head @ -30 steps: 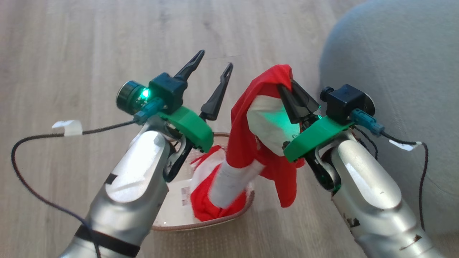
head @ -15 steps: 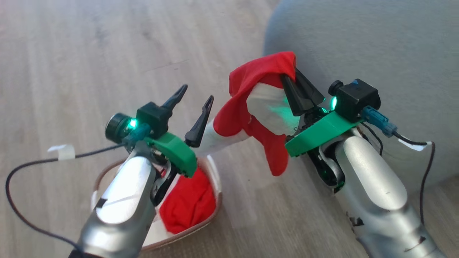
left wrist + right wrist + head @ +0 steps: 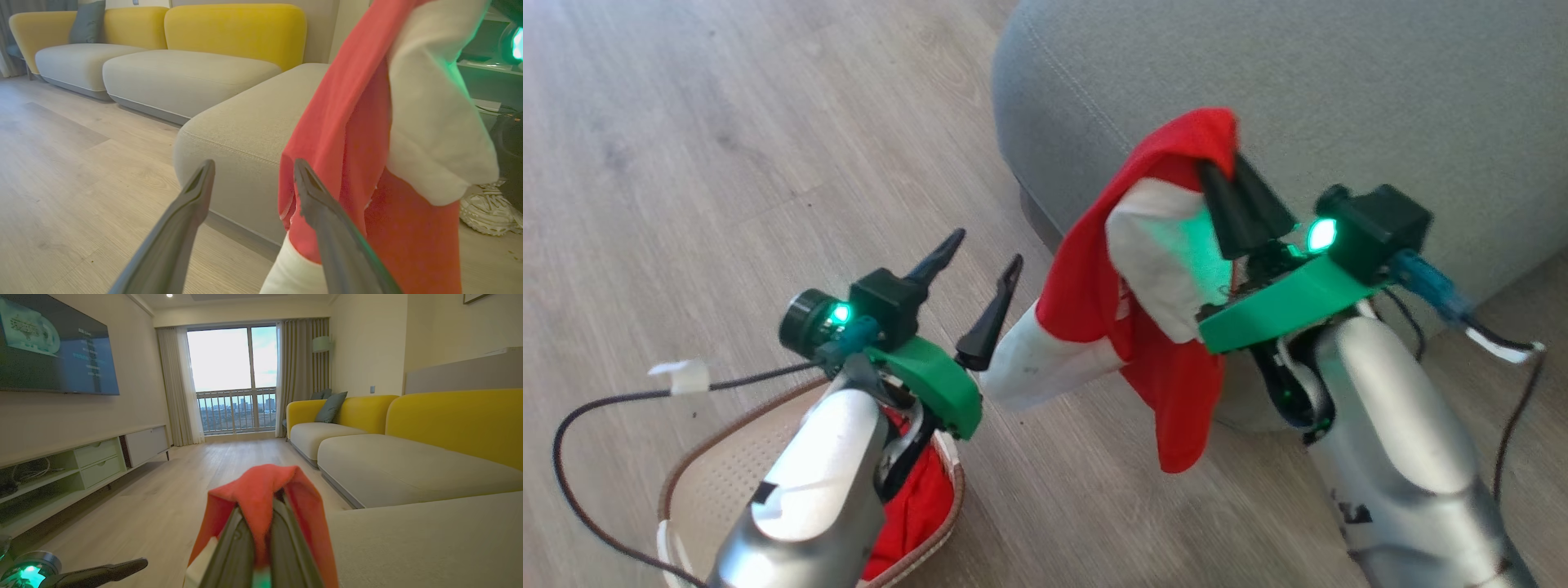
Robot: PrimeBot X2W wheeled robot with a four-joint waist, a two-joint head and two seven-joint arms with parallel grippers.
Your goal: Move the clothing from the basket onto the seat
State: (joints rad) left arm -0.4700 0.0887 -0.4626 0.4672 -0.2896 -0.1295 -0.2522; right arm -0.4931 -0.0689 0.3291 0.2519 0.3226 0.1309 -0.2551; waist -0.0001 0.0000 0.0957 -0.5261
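A red garment [image 3: 1078,294] with white panels hangs draped mid-air before the grey-green seat [image 3: 1339,82] at one o'clock, while more red clothing [image 3: 919,510] lies in the cream perforated basket [image 3: 727,490] at seven o'clock.

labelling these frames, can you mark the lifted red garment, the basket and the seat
lifted red garment [image 3: 1086,278], head view, on its hanging red panel
basket [image 3: 734,478], head view, on the bare perforated inner wall
seat [image 3: 1339,82], head view, on the cushion's top surface

basket [image 3: 737,478] cut off at bottom edge; clothing [image 3: 916,510] inside mostly behind left forearm [image 3: 809,490]
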